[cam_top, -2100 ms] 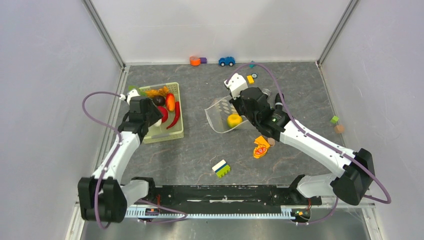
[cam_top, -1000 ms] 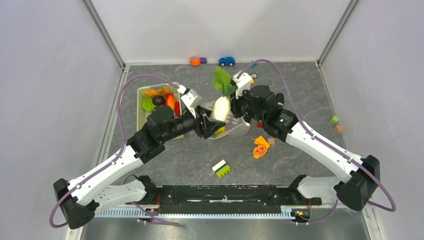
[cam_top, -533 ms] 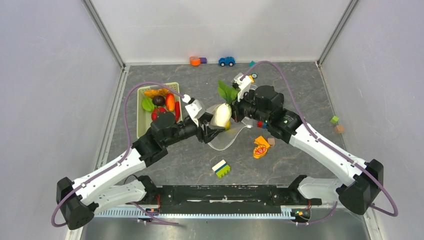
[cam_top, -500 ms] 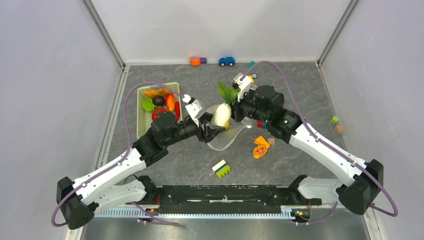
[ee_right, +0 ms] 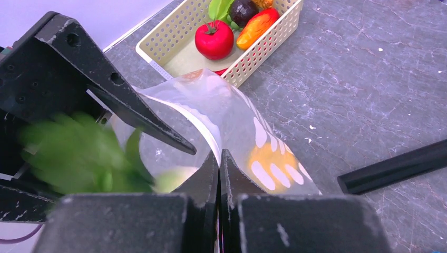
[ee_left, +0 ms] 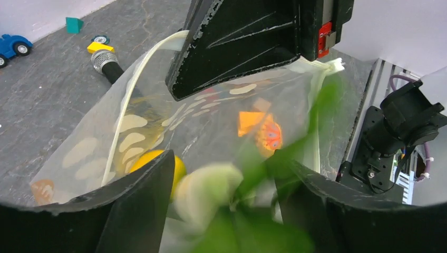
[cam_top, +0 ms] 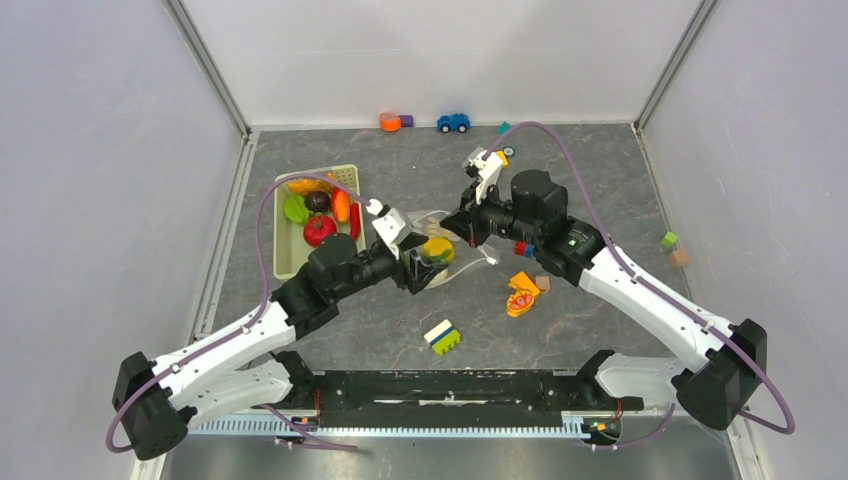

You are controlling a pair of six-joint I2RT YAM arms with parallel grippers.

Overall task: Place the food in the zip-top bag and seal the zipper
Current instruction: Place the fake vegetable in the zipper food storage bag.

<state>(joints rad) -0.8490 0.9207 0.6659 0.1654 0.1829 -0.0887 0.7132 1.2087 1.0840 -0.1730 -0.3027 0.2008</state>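
Observation:
The clear dotted zip-top bag (cam_top: 457, 245) stands open in mid-table. My right gripper (cam_top: 458, 222) is shut on its rim, pinching the whitish zipper strip (ee_right: 203, 126) between closed fingertips (ee_right: 219, 155). My left gripper (cam_top: 418, 262) is at the bag's mouth with its jaws wide apart (ee_left: 224, 158). A white radish with green leaves (ee_left: 208, 190) is blurred between them, loose over the mouth of the bag (ee_left: 211, 121). A yellow piece (ee_left: 179, 167) lies inside. The tomato (cam_top: 319, 229), carrot (cam_top: 341, 205), chili (cam_top: 354, 222), dark purple piece (cam_top: 317, 200) and green piece (cam_top: 294, 208) lie in the basket.
The pale green slotted basket (cam_top: 295, 260) sits left of the bag. An orange-and-red lumpy toy (cam_top: 522, 293) lies right of the bag, and a building block (cam_top: 442, 337) lies nearer me. A blue car (cam_top: 453, 122) and an orange piece (cam_top: 390, 121) sit by the back wall. Small blocks (cam_top: 670, 240) lie far right.
My left arm carried the radish from the basket to the bag's mouth and opened its jaws. The radish still shows partly in the top view. My right gripper kept holding the bag's rim.

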